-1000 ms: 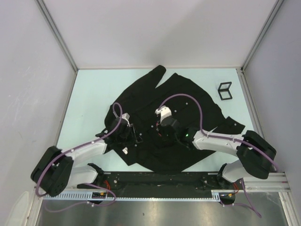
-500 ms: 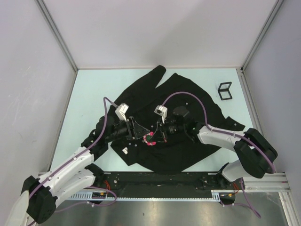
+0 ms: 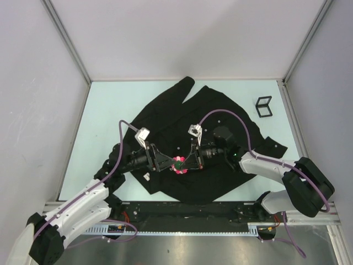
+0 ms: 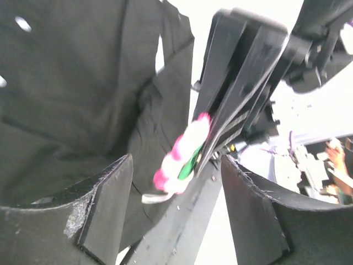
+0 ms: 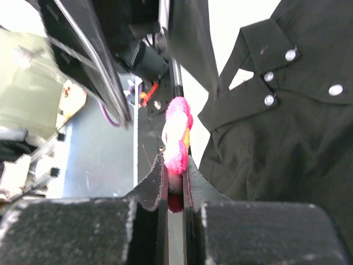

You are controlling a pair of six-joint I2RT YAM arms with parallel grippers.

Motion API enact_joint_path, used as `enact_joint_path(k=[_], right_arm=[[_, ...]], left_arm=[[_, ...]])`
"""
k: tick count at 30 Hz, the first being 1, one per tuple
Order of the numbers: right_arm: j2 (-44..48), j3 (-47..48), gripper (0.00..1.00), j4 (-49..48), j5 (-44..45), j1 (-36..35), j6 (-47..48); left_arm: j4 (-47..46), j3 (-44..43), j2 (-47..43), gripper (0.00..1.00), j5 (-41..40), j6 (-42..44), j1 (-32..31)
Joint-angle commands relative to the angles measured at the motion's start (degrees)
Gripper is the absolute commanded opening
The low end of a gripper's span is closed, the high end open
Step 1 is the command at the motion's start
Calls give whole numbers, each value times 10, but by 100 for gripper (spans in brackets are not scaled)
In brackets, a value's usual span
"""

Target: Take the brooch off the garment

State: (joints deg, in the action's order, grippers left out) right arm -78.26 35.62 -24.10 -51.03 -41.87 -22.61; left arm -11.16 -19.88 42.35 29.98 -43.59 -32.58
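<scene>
Brooch (image 3: pixel 179 164) pinched edge-on between right gripper's (image 5: pixel 175 165) nearly closed jaws, above black shirt (image 3: pixel 165 110); left gripper's (image 3: pixel 166 162) jaws wide, flanking it untouched.

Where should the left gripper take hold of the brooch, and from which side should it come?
Probably the free petals of the brooch, coming from the side opposite the right gripper. That gripper pinches one edge of the flat flower, so the rest sticks out; the left gripper, open, should close across its flat faces.

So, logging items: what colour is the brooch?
The brooch is pink and white; left wrist view shows it best.
</scene>
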Motion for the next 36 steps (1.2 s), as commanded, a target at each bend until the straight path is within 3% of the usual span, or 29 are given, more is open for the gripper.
enact_joint_path(k=[1, 4, 12, 18, 23, 25, 30, 36], right_arm=[[19, -10, 0, -83, -18, 16, -60], [24, -20, 0, -110, -14, 18, -78], [27, -28, 0, -157, -21, 22, -118], [17, -29, 0, -192, -27, 23, -156], [14, -29, 4, -192, -12, 24, -182], [11, -29, 13, -191, -6, 29, -202], [14, -29, 28, -184, 2, 48, -238], [12, -30, 35, -169, 0, 60, -250]], left_arm=[[-102, 37, -5, 67, 72, -37, 4], [-155, 55, -1, 61, 96, -57, 4], [-190, 55, 42, 57, 103, -75, 4], [-220, 56, 82, 43, 94, -97, 3], [-265, 58, 104, 10, 98, -119, 4], [-265, 58, 105, 0, 91, -122, 4], [-232, 54, 115, 0, 79, -136, 8], [-236, 59, 149, 1, 90, -178, 16]])
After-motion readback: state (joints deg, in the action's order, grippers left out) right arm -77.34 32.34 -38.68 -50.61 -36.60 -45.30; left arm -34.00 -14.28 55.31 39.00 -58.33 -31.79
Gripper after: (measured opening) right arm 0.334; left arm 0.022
